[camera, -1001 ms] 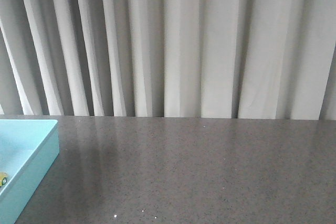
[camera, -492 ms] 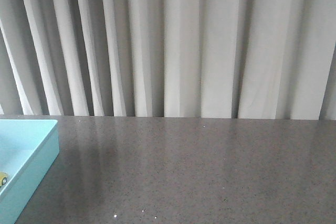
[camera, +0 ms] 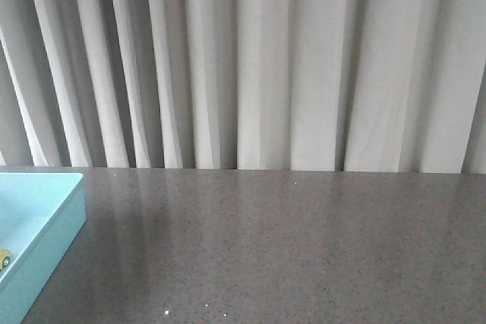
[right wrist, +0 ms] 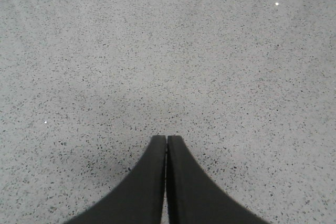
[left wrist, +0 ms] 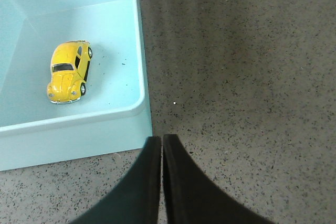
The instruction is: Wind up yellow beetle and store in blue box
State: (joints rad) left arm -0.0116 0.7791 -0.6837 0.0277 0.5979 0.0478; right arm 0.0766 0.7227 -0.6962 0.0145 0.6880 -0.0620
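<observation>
The yellow beetle (left wrist: 69, 72) sits on its wheels on the floor of the blue box (left wrist: 79, 129), near one corner. In the front view only a sliver of the beetle (camera: 4, 259) shows at the left edge, inside the blue box (camera: 53, 221). My left gripper (left wrist: 161, 140) is shut and empty, above the table just outside the box's corner, apart from the beetle. My right gripper (right wrist: 166, 140) is shut and empty over bare table. Neither gripper shows in the front view.
The table (camera: 288, 248) is dark grey speckled stone. Pale pleated curtains (camera: 258, 66) hang behind its far edge. The blue box stands at the table's left side and runs out of the front view.
</observation>
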